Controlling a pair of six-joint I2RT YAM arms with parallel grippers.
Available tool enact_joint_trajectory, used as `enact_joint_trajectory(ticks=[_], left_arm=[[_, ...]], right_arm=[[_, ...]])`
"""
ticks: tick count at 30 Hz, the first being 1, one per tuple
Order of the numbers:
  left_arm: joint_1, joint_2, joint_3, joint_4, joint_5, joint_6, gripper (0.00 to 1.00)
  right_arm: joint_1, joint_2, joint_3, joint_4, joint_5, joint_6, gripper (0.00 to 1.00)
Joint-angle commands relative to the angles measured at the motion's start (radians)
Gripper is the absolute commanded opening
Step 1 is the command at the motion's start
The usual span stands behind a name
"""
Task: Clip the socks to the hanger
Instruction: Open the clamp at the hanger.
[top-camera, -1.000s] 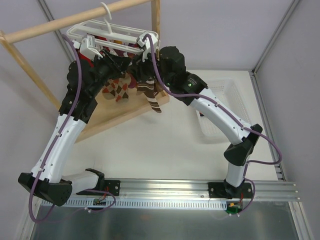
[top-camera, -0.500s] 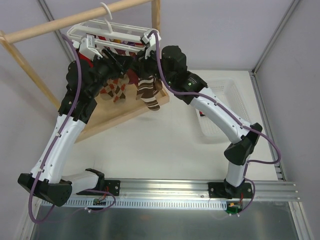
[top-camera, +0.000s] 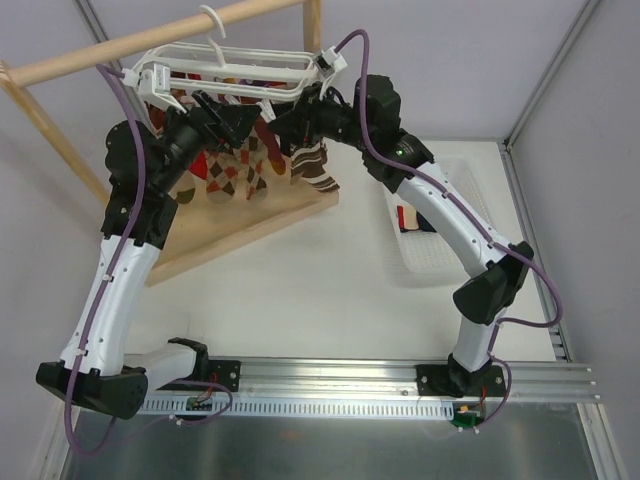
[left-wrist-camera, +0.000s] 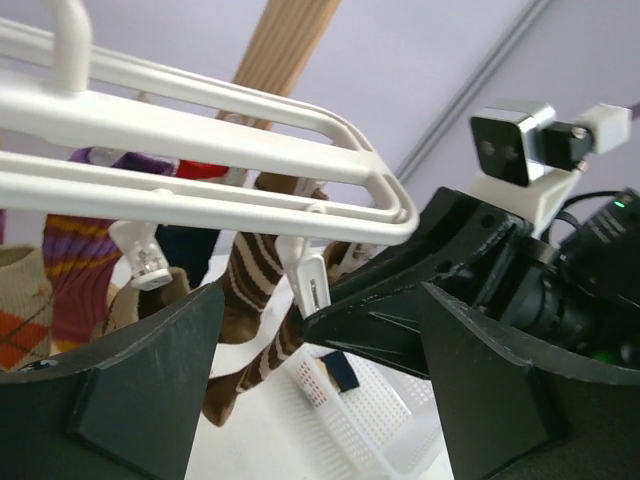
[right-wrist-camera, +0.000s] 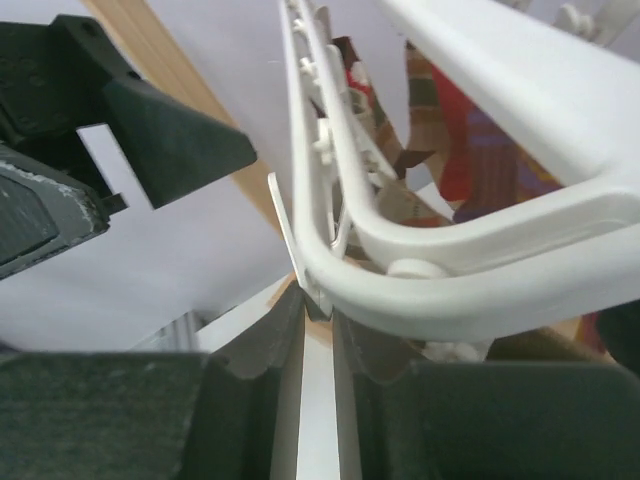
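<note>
The white hanger (top-camera: 230, 70) hangs by its hook from the wooden rail (top-camera: 150, 45). Several socks dangle from its clips, among them argyle socks (top-camera: 232, 178) and a brown-white striped sock (top-camera: 312, 165). My left gripper (top-camera: 245, 125) is open just under the frame, holding nothing. In the left wrist view its jaws (left-wrist-camera: 323, 288) stand wide apart either side of the striped sock (left-wrist-camera: 255, 290) and its clip (left-wrist-camera: 313, 285). My right gripper (top-camera: 292, 125) is at the hanger's right end. In the right wrist view it (right-wrist-camera: 318, 300) is pinched on a white clip under the frame (right-wrist-camera: 480, 270).
A white mesh basket (top-camera: 440, 250) lies on the table to the right, with a dark navy sock (top-camera: 415, 218) in it. The stand's wooden base (top-camera: 230, 225) sits beneath the hanger, and its uprights rise behind and to the left.
My left gripper has opened and risen a little, letting go at the striped sock's clip. My right gripper has closed and risen to the right; the hanger's right end has lifted.
</note>
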Motion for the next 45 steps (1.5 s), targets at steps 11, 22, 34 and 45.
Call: enact_joint_trajectory(ticks=[11,22,34,45], left_arm=[[0.076,0.043,-0.092,0.332,0.357,-0.154,0.77],[0.083,0.083,-0.100,0.467,0.425,-0.189,0.76],[0.086,0.145,-0.120,0.626,0.389,-0.333,0.66],[0.086,0.160,-0.134,0.709,0.377,-0.416,0.58]], right_arm=[[-0.045,-0.060,-0.046,0.259,-0.287,0.332,0.01],[-0.058,-0.037,-0.053,0.324,-0.345,0.434,0.01],[-0.061,-0.038,-0.058,0.301,-0.355,0.425,0.01],[-0.061,-0.041,-0.067,0.298,-0.353,0.422,0.01]])
